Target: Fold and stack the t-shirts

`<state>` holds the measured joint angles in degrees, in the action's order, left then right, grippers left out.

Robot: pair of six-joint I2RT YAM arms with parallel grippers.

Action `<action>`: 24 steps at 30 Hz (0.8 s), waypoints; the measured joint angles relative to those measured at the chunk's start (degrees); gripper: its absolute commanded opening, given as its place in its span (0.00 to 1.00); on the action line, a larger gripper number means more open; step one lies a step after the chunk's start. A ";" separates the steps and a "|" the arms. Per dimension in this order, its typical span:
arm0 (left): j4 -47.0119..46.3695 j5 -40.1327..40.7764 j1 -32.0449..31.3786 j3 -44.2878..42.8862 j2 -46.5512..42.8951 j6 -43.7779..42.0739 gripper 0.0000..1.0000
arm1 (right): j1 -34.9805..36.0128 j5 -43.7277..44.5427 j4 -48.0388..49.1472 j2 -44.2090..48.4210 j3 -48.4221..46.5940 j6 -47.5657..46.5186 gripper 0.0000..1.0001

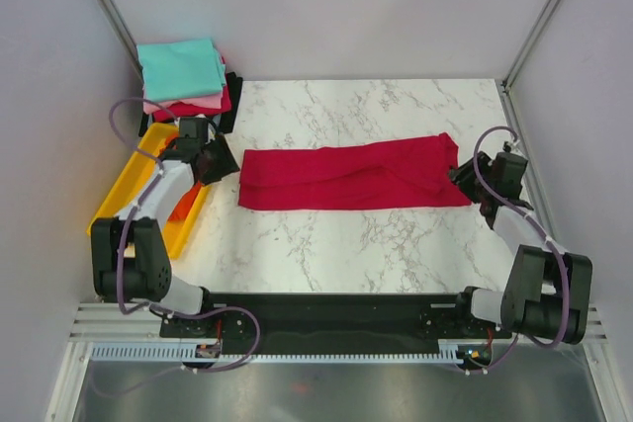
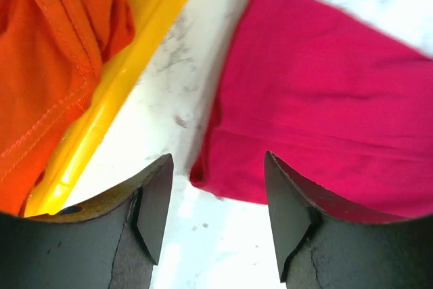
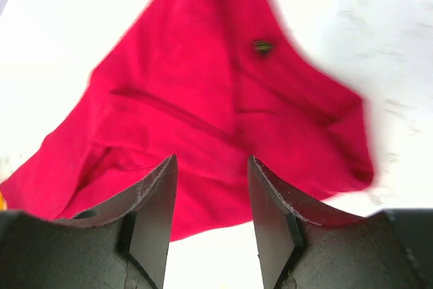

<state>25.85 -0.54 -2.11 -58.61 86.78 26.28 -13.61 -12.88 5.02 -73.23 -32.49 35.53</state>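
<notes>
A crimson red t-shirt (image 1: 351, 175) lies folded into a long band across the marble table. My left gripper (image 1: 220, 165) is open and empty just off the band's left end; the shirt's corner (image 2: 318, 93) shows between its fingers. My right gripper (image 1: 458, 177) is open and empty at the band's right end, over the cloth (image 3: 203, 113). An orange t-shirt (image 2: 47, 65) lies in the yellow tray (image 1: 134, 190). A stack of folded shirts, teal (image 1: 181, 68) on top, then pink and red, sits at the back left.
The yellow tray's rim (image 2: 115, 93) runs close beside my left gripper. A black cloth (image 1: 233, 89) sits beside the stack. Walls stand close on the left, right and back. The table's near part (image 1: 336, 254) is bare marble.
</notes>
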 measured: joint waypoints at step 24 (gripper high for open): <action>9.01 -15.65 -2.23 14.95 -38.47 -1.97 0.62 | 20.44 4.02 -13.46 -36.15 -35.91 -11.41 0.50</action>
<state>34.85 -16.19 -4.34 -43.66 48.31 24.32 6.83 -8.86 -8.45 -109.38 -68.40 24.12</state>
